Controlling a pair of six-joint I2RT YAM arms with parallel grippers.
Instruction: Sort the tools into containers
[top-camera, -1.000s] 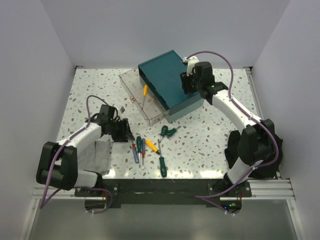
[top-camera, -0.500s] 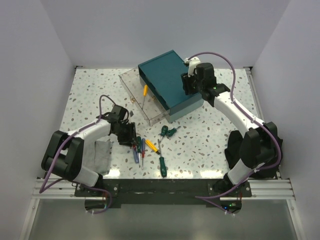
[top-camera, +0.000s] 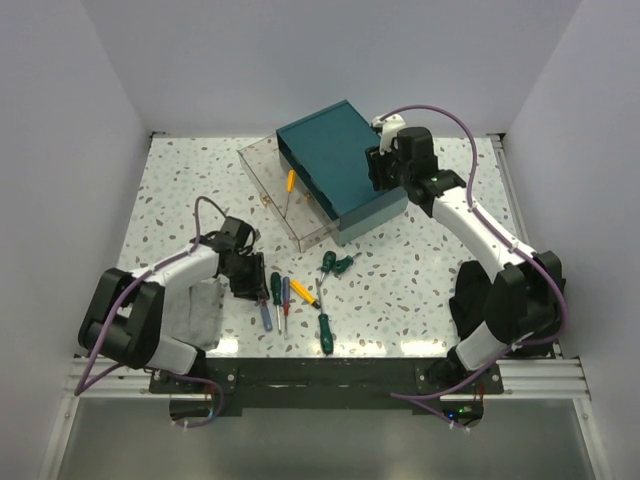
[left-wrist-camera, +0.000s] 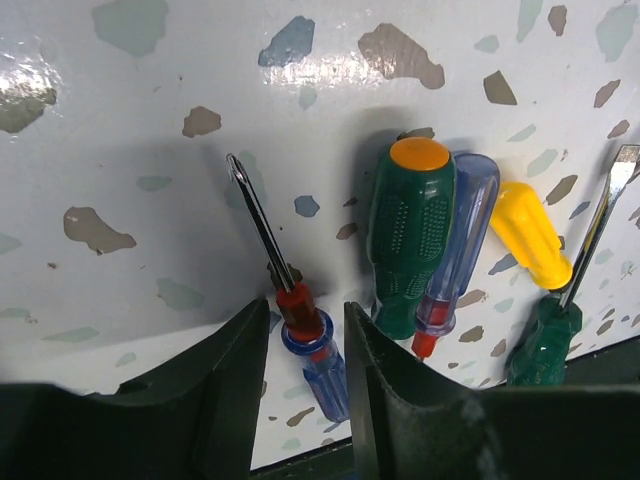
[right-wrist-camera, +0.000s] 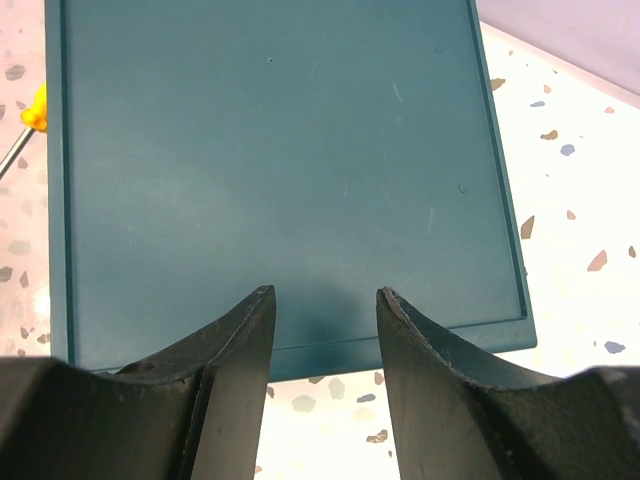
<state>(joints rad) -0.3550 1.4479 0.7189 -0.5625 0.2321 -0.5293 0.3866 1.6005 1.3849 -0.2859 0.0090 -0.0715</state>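
Top view: left gripper (top-camera: 252, 286) low at lower left, at the loose screwdrivers (top-camera: 303, 292) on the tabletop (top-camera: 420, 270); right gripper (top-camera: 380, 172) over the teal box (top-camera: 330, 160), upper centre.
Left wrist: jaws partly open, straddling a blue-handled screwdriver (left-wrist-camera: 310, 350) — not visibly clamped.
Right wrist: jaws apart, empty — box beneath.

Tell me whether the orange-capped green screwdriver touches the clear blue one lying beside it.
Touching. The left wrist view shows the green screwdriver and the blue screwdriver lying handle against handle, with no gap between them.
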